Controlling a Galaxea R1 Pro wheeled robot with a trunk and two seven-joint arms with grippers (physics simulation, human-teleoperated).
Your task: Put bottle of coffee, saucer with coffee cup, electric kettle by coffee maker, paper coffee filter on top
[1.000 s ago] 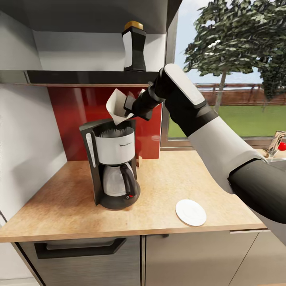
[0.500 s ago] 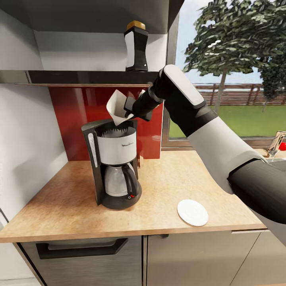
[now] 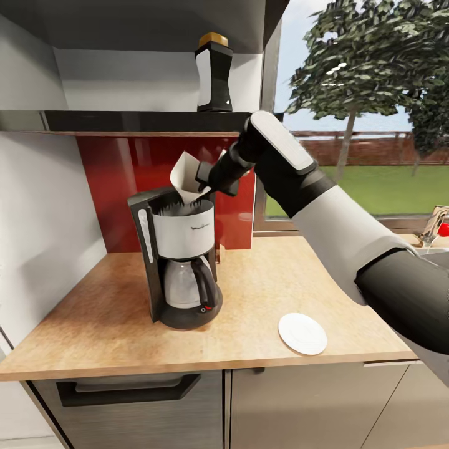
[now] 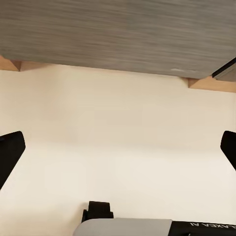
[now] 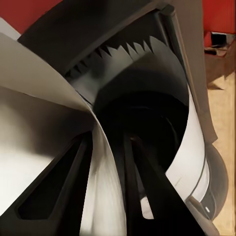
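The black and white coffee maker (image 3: pixel 181 259) stands on the wooden countertop (image 3: pixel 262 293). My right gripper (image 3: pixel 202 184) is shut on a white paper coffee filter (image 3: pixel 187 178), holding it tilted just over the maker's open top (image 5: pixel 142 98). Up close, the filter (image 5: pixel 44 132) is pinched between the dark fingers (image 5: pixel 142 182). The bottle of coffee (image 3: pixel 212 73) stands on the shelf above. A white saucer (image 3: pixel 302 333) lies near the counter's front edge. My left gripper (image 4: pixel 118 157) hangs open over a pale floor, below the cabinet front.
A red backsplash (image 3: pixel 118 181) runs behind the maker, a white wall (image 3: pixel 43 231) closes the left side, and a window (image 3: pixel 368 106) is to the right. A dark shelf (image 3: pixel 125 121) overhangs the counter. A tap (image 3: pixel 436 227) shows at the far right.
The right gripper has lowered the filter slightly toward the coffee maker's top. The camera shifted a little between the earliest frame and now.
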